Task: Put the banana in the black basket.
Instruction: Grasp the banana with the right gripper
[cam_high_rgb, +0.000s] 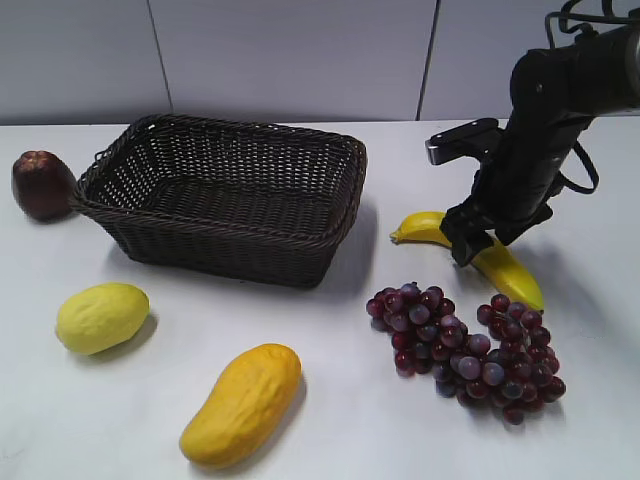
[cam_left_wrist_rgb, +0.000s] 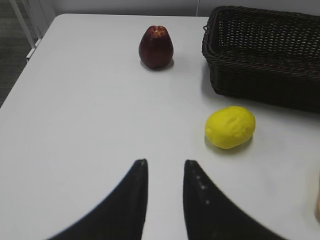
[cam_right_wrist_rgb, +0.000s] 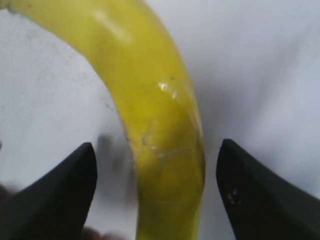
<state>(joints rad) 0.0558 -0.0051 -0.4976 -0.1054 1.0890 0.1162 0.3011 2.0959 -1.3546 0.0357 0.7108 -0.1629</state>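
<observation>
Banana (cam_high_rgb: 500, 262): lying flat on the white surface (cam_high_rgb: 330, 420), right of the black basket (cam_high_rgb: 225, 195) and apart from it; tip toward the basket, body curving down to the right, just above the grape bunch (cam_high_rgb: 470, 340). In the right wrist view filling the middle (cam_right_wrist_rgb: 160, 125), faint scuffs on the skin.
Right hand (cam_high_rgb: 468, 240): lowered over the middle of the banana; fingers (cam_right_wrist_rgb: 65, 195) spread wide, one on each side of the fruit, a clear gap on both sides, not touching it.
Left hand (cam_left_wrist_rgb: 164, 175): high over bare surface, dark fingertips (cam_left_wrist_rgb: 137, 190) slightly parted, nothing between them; not visible in the exterior view.
Black basket: empty inside, woven walls and braided rim, standing on the surface at centre left.
Dark red fruit (cam_high_rgb: 40, 185): touching or just beside the basket's left end; upright in the left wrist view (cam_left_wrist_rgb: 156, 47).
Lemon (cam_high_rgb: 102, 317): in front of the basket's left corner, apart from it; also seen in the left wrist view (cam_left_wrist_rgb: 230, 127).
Mango (cam_high_rgb: 242, 403): nearest the front edge, lying at a slant, between lemon and grape bunch.
</observation>
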